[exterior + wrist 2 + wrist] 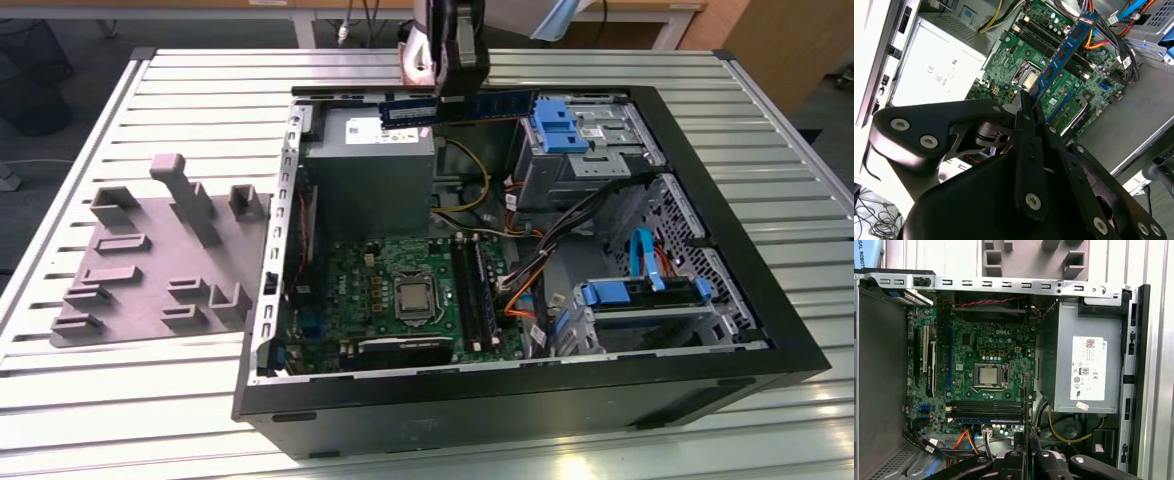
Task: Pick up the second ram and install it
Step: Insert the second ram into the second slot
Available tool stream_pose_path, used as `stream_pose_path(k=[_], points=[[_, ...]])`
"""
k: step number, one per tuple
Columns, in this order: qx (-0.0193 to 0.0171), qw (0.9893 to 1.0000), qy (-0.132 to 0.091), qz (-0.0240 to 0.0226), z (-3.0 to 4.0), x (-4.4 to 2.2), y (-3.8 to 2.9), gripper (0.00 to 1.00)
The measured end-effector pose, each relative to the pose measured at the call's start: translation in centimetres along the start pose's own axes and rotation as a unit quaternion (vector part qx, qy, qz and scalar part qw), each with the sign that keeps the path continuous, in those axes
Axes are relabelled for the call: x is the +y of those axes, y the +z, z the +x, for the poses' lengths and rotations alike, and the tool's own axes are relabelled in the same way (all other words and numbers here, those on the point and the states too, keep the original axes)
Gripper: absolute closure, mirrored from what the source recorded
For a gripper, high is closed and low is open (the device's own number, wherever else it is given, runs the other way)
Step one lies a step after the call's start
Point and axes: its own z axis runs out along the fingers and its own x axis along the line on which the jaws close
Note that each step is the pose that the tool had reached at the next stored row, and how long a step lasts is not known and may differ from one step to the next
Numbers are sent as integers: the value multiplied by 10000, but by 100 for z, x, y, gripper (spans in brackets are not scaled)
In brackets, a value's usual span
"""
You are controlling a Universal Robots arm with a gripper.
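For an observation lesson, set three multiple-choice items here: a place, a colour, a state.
1. The grey holder block stands: A inside the computer case; B on the table, at the exterior view's left of the case; C on the floor.
2. The motherboard is: A red; B white; C green.
3. The second ram is: A held in the jaws above the case; B plugged into the motherboard; C lying on the table.
Answers: B, it rests on the slats beside the case; C, its board shows green; A, the jaws clamp it aloft.
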Motion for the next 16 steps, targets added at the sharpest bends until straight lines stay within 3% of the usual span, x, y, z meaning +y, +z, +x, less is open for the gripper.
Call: stream_pose_path(k=[5,9,16], points=[[1,10000,24,0,0,0,2,86],[14,9995,325,9,1,2,29,86],[14,9994,332,10,1,1,29,86]])
